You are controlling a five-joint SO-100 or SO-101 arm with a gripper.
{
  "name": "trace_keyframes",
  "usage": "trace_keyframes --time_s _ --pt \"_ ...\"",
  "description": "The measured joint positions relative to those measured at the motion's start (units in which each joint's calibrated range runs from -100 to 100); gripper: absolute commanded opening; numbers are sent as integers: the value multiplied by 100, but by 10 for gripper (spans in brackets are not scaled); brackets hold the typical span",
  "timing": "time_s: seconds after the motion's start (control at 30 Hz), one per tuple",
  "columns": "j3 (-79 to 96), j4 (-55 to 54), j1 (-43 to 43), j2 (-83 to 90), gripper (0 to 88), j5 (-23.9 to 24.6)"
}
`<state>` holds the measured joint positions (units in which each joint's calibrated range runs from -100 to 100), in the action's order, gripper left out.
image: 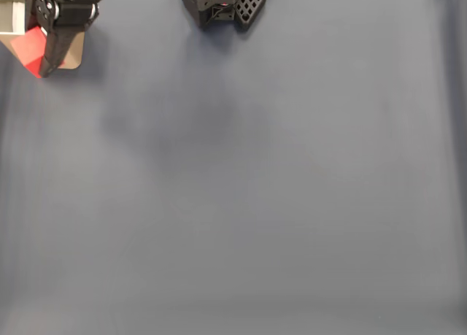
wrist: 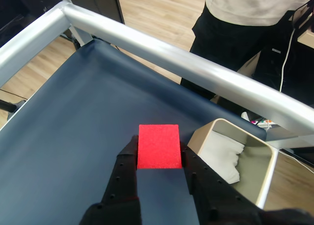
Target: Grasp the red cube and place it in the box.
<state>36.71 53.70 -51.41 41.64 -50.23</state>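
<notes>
The dark blue table mat [wrist: 73,117] spans the work surface, bounded on its far side by a silver rail [wrist: 196,63], behind which a person [wrist: 245,19] stands. In the wrist view, the box [wrist: 267,161] sits at the mat's right edge, open-topped, tan-rimmed, with white padding inside. The gripper [wrist: 158,159] is clenched on the red cube [wrist: 158,146], carried above the mat just left of the box, probably in transit toward the opening. The cube is bright red, matte and plain-faced. In the fixed view it appears at the far left corner [image: 29,50].
</notes>
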Motion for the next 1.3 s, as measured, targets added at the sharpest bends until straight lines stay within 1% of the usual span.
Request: trace_keyframes --time_s 0.37,0.97,1.3 --pt "199 -191 -490 52 0 0" --pt "1022 -326 -1142 617 0 10" --pt "1067 -469 -1484 625 0 63"
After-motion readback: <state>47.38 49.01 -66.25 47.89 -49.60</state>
